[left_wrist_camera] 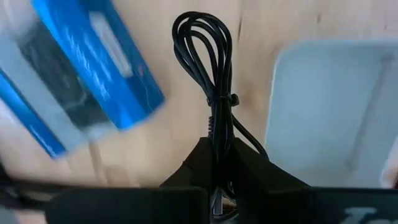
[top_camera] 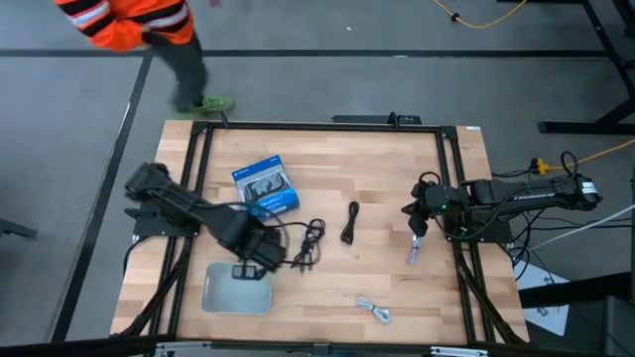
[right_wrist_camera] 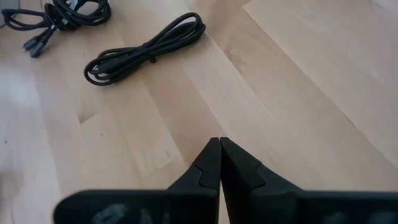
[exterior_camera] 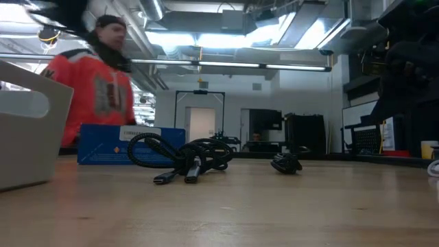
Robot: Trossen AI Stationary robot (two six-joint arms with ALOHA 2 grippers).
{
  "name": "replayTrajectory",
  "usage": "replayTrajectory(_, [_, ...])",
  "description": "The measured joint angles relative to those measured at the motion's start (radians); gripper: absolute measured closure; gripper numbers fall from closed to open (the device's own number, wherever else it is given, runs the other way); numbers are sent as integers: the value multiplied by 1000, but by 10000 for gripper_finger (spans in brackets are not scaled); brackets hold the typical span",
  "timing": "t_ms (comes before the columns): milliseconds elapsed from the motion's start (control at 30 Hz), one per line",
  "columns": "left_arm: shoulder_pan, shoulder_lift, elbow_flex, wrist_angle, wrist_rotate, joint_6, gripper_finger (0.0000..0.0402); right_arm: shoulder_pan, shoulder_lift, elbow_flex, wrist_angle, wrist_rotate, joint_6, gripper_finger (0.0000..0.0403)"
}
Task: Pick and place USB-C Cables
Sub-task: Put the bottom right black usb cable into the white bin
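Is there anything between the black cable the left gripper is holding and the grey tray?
Nothing visible. The left gripper is shut on a black cable right beside the grey tray, with only bare table between them. The blue box lies on the far side.

I am working in an industrial lab or workshop: a wooden worktop (top_camera: 397,288) in a black metal frame, grey concrete floor, exposed ceiling ducts and strip lights (exterior_camera: 226,65), and a person in an orange high-visibility jacket (exterior_camera: 96,89) passing.

Left hand (left_wrist_camera: 217,165) clamped closed; right hand (right_wrist_camera: 219,163) closed, hovering over the table.
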Motion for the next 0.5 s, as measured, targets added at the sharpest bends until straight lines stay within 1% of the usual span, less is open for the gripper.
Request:
replayTrajectory(67, [-30, -58, -54, 25, 10, -77, 376, 0, 0, 0, -1, -1, 1, 395])
replayTrajectory(133, [-74, -107, -91, 100, 5, -130, 376, 0, 0, 0, -2, -1, -1, 395])
replayTrajectory(233, [-147, -158, -146, 215, 10, -151, 376, 0, 0, 0, -1, 6, 0, 395])
replayTrajectory(333, [-220, -168, -206, 254, 62, -151, 376, 0, 0, 0, -1, 7, 29, 395])
replayTrajectory(400, [-271, -166, -260, 276, 82, -191, 376, 0, 0, 0, -1, 8, 54, 395])
replayTrajectory(500, [-322, -166, -350, 399, 103, -242, 376, 0, 0, 0, -1, 9, 75, 395])
